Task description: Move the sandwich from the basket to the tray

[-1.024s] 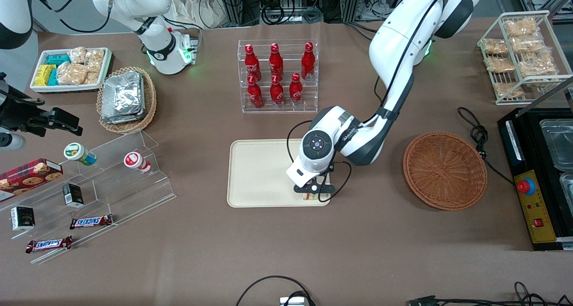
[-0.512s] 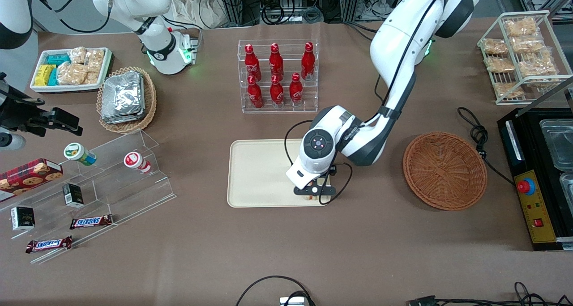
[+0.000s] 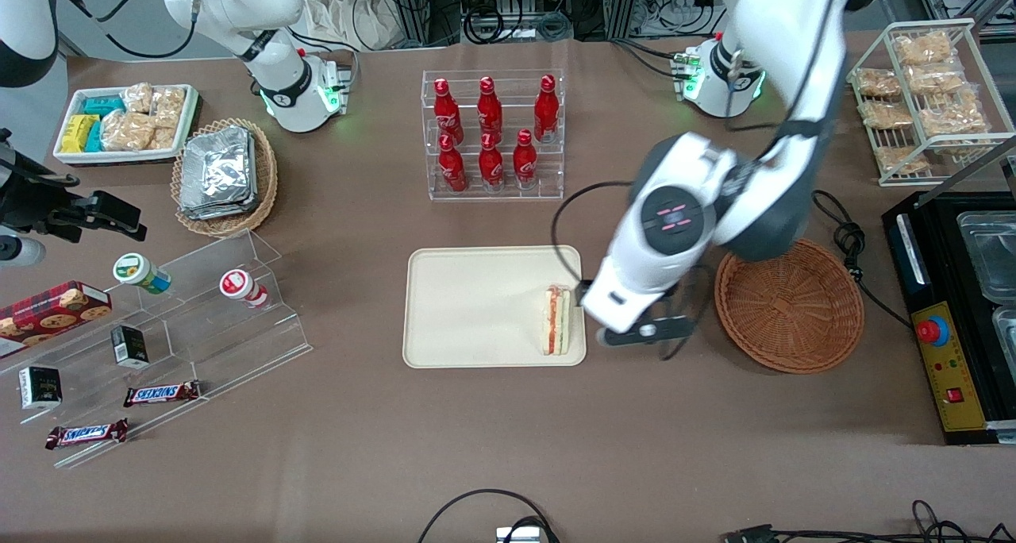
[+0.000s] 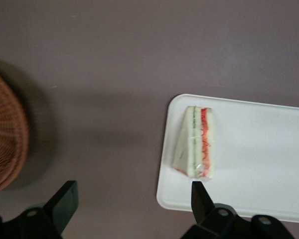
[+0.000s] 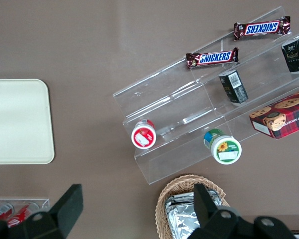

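The sandwich point(image 3: 556, 319) point(image 4: 197, 142), a pale wedge with red and green filling, lies flat on the cream tray point(image 3: 468, 305) point(image 4: 259, 164). It rests near the tray's edge toward the working arm's end, free of the gripper. My gripper point(image 3: 639, 334) point(image 4: 132, 196) hangs above bare table between tray and the reddish-brown basket point(image 3: 788, 302) point(image 4: 5, 139). It is open, with nothing between its black fingertips point(image 4: 69, 193). Nothing shows in the part of the basket that the arm does not cover.
A clear rack of red bottles point(image 3: 492, 134) stands farther from the camera than the tray. A stepped acrylic shelf point(image 3: 198, 313) with snacks is toward the parked arm's end. A black machine point(image 3: 952, 313) and a wire snack rack point(image 3: 925, 98) flank the basket.
The gripper has let go of the sandwich, risen and swung off the tray toward the basket. The sandwich stays on the tray, now uncovered.
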Available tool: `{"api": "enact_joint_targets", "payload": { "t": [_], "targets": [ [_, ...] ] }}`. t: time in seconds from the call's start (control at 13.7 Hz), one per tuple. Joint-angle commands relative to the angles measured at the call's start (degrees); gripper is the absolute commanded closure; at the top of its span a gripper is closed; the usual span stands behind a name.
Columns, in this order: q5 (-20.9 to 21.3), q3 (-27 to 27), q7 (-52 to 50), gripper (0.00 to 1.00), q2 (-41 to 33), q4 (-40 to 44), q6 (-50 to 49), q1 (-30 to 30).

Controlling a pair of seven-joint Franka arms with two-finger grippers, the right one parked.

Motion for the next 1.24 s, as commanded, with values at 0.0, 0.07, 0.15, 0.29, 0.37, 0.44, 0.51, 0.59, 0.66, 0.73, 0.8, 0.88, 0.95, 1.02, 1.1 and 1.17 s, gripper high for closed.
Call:
{"api": "enact_joint_targets", "payload": {
  "t": [0.0, 0.07, 0.15, 0.29, 0.37, 0.44, 0.51, 0.59, 0.66, 0.73, 0.8, 0.88, 0.95, 1.02, 1.1, 1.17],
  "targets": [
    [-1.8, -0.4, 0.2, 0.00, -13.2, -15.1, 3.4, 5.0],
    [-2.5, -0.4, 0.3, 0.00, -15.8, -17.2, 3.5, 6.5],
    [-2.5, -0.3, 0.4, 0.00, -18.4, -19.7, 3.6, 7.7],
    [-2.6, -0.5, 1.9, 0.00, -25.0, -25.5, 4.8, 11.6],
    [-3.8, -0.2, 5.6, 0.00, -28.4, -28.8, 5.5, 12.8],
    [-4.4, 0.0, 9.2, 0.00, -30.7, -31.5, 5.7, 13.1],
    [-4.5, 0.1, 11.2, 0.00, -32.3, -33.1, 5.6, 13.3],
    [-4.4, 1.6, 13.5, 0.00, -32.9, -33.2, 4.6, 13.8],
    [-4.4, 3.6, 18.2, 0.00, -33.4, -33.2, 3.1, 13.8],
    [-4.4, 4.7, 23.6, 0.00, -33.4, -32.5, 1.0, 14.0],
    [-4.3, 6.1, 27.6, 0.00, -33.0, -31.7, 0.1, 14.6],
    [-4.2, 6.4, 29.6, 0.00, -32.0, -31.0, -0.1, 15.7],
    [-4.4, 6.4, 30.5, 0.00, -31.1, -29.2, -0.3, 16.5],
    [-4.3, 6.4, 31.3, 0.00, -29.7, -27.0, -1.9, 16.6],
    [-4.0, 6.4, 32.9, 0.00, -27.5, -24.0, -4.2, 16.6],
    [-4.4, 6.4, 34.4, 0.00, -24.9, -21.1, -6.9, 16.6]
  ]
}}
